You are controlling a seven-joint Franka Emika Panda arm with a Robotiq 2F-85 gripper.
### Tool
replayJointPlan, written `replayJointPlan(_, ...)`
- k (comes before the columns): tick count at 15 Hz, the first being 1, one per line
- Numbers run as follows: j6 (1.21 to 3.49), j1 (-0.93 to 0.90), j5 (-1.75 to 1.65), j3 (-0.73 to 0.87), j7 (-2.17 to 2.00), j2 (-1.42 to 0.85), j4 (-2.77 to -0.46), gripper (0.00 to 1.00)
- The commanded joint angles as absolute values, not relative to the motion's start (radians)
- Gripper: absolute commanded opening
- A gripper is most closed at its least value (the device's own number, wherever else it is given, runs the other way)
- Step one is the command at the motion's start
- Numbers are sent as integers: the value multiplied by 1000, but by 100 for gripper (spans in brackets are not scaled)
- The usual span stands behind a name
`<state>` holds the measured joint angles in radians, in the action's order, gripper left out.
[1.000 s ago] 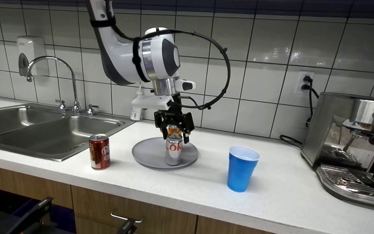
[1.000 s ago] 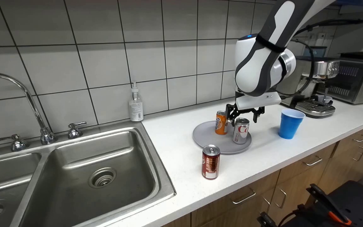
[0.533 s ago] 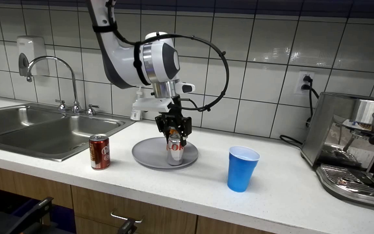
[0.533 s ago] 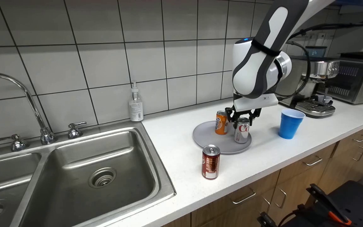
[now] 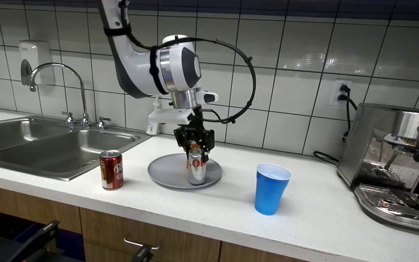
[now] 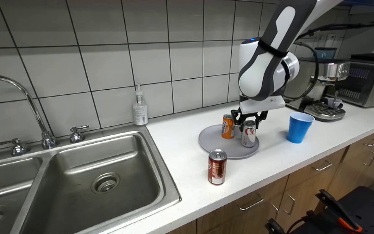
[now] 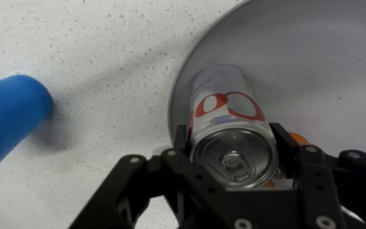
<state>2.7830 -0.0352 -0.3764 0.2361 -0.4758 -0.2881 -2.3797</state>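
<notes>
tool [image 7: 229, 135] — clamped on silver Coke can [image 7: 229, 106] | a second ago — spread wider

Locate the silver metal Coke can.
The Coke can is in the black hand, toward the right side of the round gray plate in both exterior views.

wrist view, and the blue cup [image 7: 11, 117] runs off the left edge, the grey plate [image 7: 316, 57] off the right, while the orange can [image 7: 299, 138] (barely a peek!) hides behind gripper [image 7: 229, 135] and silver can [image 7: 224, 105]; exterior view, soap bottle [image 6: 140, 112] print too small to read.
</notes>
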Motion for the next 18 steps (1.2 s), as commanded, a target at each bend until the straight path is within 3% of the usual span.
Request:
replayJointPlan(1, 2794, -41, -349, 248, -450, -248, -2402, 40)
replayJointPlan(17, 2774, -46, -371, 272, -468, -233, -2419, 40)
replayJointPlan(18, 2771, -46, -371, 272, -470, -237, -2416, 90)
